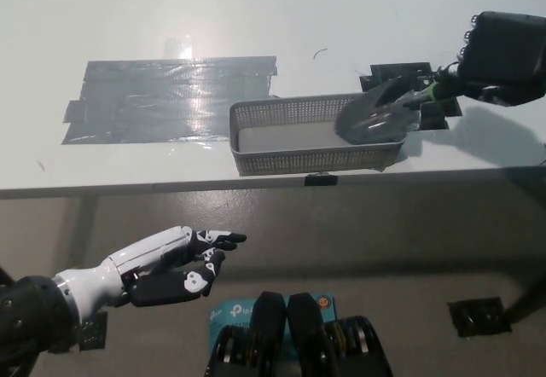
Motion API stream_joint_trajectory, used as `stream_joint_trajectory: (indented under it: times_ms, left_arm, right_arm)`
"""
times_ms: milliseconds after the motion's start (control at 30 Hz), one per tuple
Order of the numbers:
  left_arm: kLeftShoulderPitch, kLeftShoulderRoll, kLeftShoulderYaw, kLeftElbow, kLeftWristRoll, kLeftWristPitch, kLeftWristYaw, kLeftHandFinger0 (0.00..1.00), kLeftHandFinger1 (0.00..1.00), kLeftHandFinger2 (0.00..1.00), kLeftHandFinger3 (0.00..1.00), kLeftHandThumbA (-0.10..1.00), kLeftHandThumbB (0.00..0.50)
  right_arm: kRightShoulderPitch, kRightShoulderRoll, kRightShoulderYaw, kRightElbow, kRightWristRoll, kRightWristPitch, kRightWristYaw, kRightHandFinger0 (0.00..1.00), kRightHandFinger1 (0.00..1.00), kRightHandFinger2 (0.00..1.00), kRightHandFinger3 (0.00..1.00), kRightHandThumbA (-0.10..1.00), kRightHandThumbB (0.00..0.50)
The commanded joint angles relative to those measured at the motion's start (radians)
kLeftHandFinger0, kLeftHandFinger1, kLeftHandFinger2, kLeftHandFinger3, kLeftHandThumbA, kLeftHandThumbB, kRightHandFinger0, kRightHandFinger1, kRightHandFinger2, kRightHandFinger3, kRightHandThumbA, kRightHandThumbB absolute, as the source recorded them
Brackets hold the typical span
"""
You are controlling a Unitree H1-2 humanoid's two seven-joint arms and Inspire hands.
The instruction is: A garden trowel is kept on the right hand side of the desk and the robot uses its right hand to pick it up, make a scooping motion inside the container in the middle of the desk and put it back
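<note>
At the basket (290, 162), right hand (503, 57) holds trowel (380, 117); tp-link box (232, 314) below.

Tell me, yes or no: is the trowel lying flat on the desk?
No, the right hand holds the trowel with its blade over the basket's right end.

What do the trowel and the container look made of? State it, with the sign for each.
The trowel: blade looks like grey metal, a dull sheen with soft highlights; the green handle, probably plastic or rubber, sits mostly hidden in the right hand. The container: likely matte grey plastic, its walls a fine mesh; it could be wire, too coarse to tell.
</note>
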Motion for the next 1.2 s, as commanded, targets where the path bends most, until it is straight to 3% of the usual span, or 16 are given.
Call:
stream_joint_trajectory:
  times_ms: [0,100,200,233,267,300,400,533,633,667,700,733,800,867,1000,1167]
  left_arm:
    - [-0.034,0.024,0.004,-0.025,-0.026,0.012,0.015,1.0,1.0,1.0,1.0,1.0,0.284]
    - [-0.037,0.027,0.001,-0.027,-0.032,0.012,0.016,1.0,1.0,1.0,1.0,1.0,0.282]
    - [-0.046,0.027,-0.005,-0.023,-0.038,0.012,0.015,1.0,1.0,1.0,1.0,1.0,0.285]
    - [-0.047,0.028,-0.008,-0.026,-0.045,0.012,0.022,1.0,1.0,1.0,1.0,1.0,0.278]
    - [-0.048,0.027,-0.008,-0.025,-0.048,0.012,0.022,1.0,1.0,1.0,1.0,1.0,0.279]
    - [-0.049,0.028,-0.009,-0.024,-0.048,0.012,0.02,1.0,1.0,1.0,1.0,1.0,0.275]
    - [-0.05,0.031,-0.014,-0.026,-0.039,0.012,0.021,1.0,1.0,1.0,1.0,1.0,0.283]
    - [-0.049,0.031,-0.023,-0.019,-0.043,0.012,0.019,1.0,1.0,1.0,1.0,1.0,0.298]
    - [-0.049,0.026,-0.03,-0.006,-0.04,0.012,0.013,1.0,1.0,1.0,1.0,1.0,0.317]
    - [-0.049,0.025,-0.03,-0.005,-0.039,0.012,0.012,1.0,1.0,1.0,1.0,1.0,0.318]
    - [-0.045,0.024,-0.031,-0.004,-0.034,0.012,0.014,1.0,1.0,1.0,1.0,1.0,0.328]
    - [-0.044,0.026,-0.032,-0.009,-0.036,0.012,0.016,1.0,1.0,1.0,1.0,1.0,0.32]
    - [-0.04,0.023,-0.032,-0.006,-0.029,0.012,0.007,1.0,1.0,1.0,1.0,1.0,0.326]
    - [-0.039,0.021,-0.031,-0.005,-0.028,0.012,0.009,1.0,1.0,1.0,1.0,1.0,0.332]
    - [-0.031,0.023,-0.035,-0.001,-0.02,0.012,0.006,1.0,1.0,1.0,1.0,1.0,0.344]
    - [-0.015,0.011,-0.04,0.009,-0.024,0.012,0.003,1.0,1.0,1.0,1.0,1.0,0.355]
  right_arm:
    - [-0.035,0.006,-0.017,-0.013,0.012,0.0,0.0,0.0,0.0,0.23,0.28,0.04,0.042]
    - [-0.037,0.021,0.009,0.004,0.003,0.0,-0.06,0.0,0.0,0.24,0.15,0.02,0.046]
    - [-0.036,0.047,0.001,0.02,-0.003,0.0,-0.002,0.0,0.07,0.4,0.29,0.17,0.001]
    - [-0.036,0.064,0.008,0.029,-0.011,0.0,0.012,0.0,0.03,0.38,0.29,0.04,0.002]
    - [-0.033,0.071,0.003,0.029,-0.014,0.0,0.038,0.0,0.02,0.38,0.29,0.02,0.0]
    - [-0.022,0.083,-0.003,0.037,-0.03,0.0,0.02,0.0,0.0,0.34,0.17,0.02,0.0]
    - [-0.008,0.118,0.008,0.069,-0.026,0.0,0.003,0.0,0.02,0.44,0.2,-0.04,0.057]
    - [0.044,0.193,-0.041,0.118,-0.059,0.0,0.027,0.0,0.07,0.48,0.1,0.01,0.0]
    - [0.084,0.257,-0.106,0.158,-0.065,0.026,0.08,0.0,0.06,0.48,0.03,-0.08,0.0]
    - [0.088,0.266,-0.118,0.164,-0.07,0.029,0.093,0.0,0.1,0.52,0.04,-0.1,0.0]
    - [0.101,0.309,-0.144,0.172,-0.072,0.118,0.182,0.0,0.1,0.51,0.11,0.04,0.0]
    - [0.109,0.326,-0.161,0.177,-0.07,0.15,0.214,0.0,0.11,0.53,0.17,0.05,0.0]
    - [0.137,0.352,-0.201,0.178,-0.04,0.214,0.306,0.0,0.09,0.48,0.25,-0.09,0.0]
    - [0.156,0.358,-0.241,0.174,-0.01,0.238,0.334,0.0,0.11,0.47,0.31,-0.1,0.0]
    - [0.204,0.387,-0.341,0.19,0.072,0.272,0.386,0.0,0.18,0.48,0.03,-0.1,0.0]
    - [0.28,0.417,-0.514,0.188,0.192,0.321,0.456,0.0,0.32,0.53,0.02,-0.1,0.031]
